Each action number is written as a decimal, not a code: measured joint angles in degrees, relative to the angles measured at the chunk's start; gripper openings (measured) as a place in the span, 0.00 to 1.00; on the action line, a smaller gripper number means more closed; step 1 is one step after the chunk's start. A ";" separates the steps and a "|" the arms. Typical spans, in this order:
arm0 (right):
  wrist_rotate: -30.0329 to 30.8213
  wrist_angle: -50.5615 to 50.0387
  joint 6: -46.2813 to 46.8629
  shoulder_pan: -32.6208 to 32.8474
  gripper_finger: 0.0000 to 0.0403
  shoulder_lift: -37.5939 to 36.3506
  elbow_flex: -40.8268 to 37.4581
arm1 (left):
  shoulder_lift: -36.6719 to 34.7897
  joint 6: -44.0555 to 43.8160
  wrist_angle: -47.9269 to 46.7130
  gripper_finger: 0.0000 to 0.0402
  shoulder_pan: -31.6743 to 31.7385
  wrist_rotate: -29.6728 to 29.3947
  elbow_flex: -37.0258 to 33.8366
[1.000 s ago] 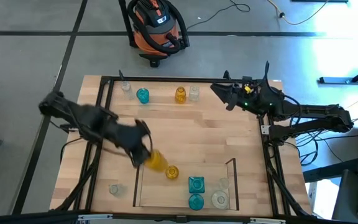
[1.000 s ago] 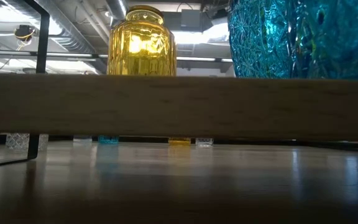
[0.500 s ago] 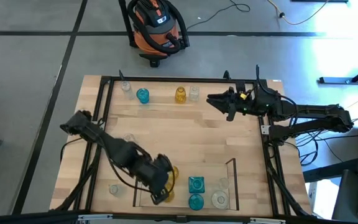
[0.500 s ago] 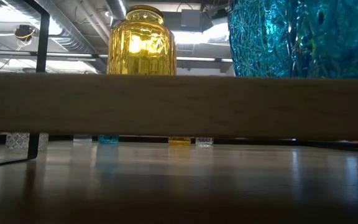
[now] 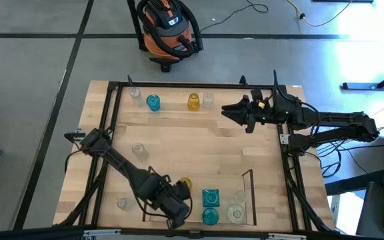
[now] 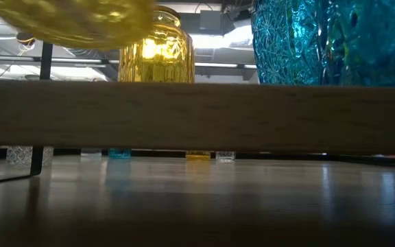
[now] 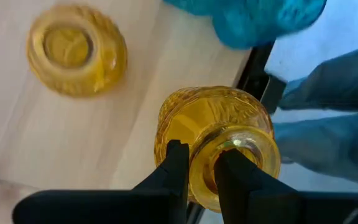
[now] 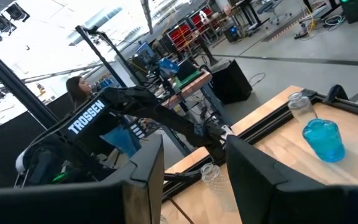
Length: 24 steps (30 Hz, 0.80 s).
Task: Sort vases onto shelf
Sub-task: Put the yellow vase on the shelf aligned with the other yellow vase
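My left gripper point(image 5: 173, 210) hovers over the left part of the shelf point(image 5: 247, 175), shut on an amber vase point(image 7: 210, 118). That vase shows blurred at the top of the low view point(image 6: 67, 20). On the shelf stand another amber vase point(image 5: 184, 183), two teal vases point(image 5: 210, 197) and two clear ones point(image 5: 236, 213), each on its base. My right gripper point(image 5: 227, 111) waits open above the table's far right part. More vases stand along the far edge point(image 5: 153, 102). My left gripper holds the amber vase by the rim of its mouth point(image 7: 204, 171). One finger point(image 7: 232, 171) is inside the mouth and the other point(image 7: 178, 168) is outside against the neck. The fingers point down from above. The vase hangs upright below them, clear of the shelf board.
A clear vase point(image 5: 137, 150) stands mid-left on the table and another point(image 5: 122, 202) near the left near corner. The black frame point(image 5: 109, 120) rings the tabletop. A vacuum cleaner point(image 5: 167, 30) sits on the floor beyond. A person point(image 8: 79, 90) shows in the room.
My left gripper has carried the amber vase toward the table's near edge and to the right, from beside the shelf's left rail to above the shelf's left part. The vase has come into the low view. My right gripper has shifted a little toward the table's near edge.
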 joint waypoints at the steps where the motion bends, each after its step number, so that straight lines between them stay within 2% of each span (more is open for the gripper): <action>1: -0.02 -0.09 0.00 0.00 0.34 0.00 0.00 | 0.02 0.66 0.35 0.11 0.36 -0.14 0.00; 10: -1.49 -2.50 -0.04 0.00 0.34 -0.01 0.00 | 0.14 4.21 4.16 0.11 2.94 0.73 0.00; 16: -2.80 -3.39 -0.06 0.00 0.34 -0.02 0.00 | 1.38 4.94 8.58 0.11 2.22 5.73 -0.29; 24: -3.58 -4.67 -0.04 0.00 0.34 -0.04 0.00 | 3.30 4.41 7.40 0.11 1.21 3.46 -0.35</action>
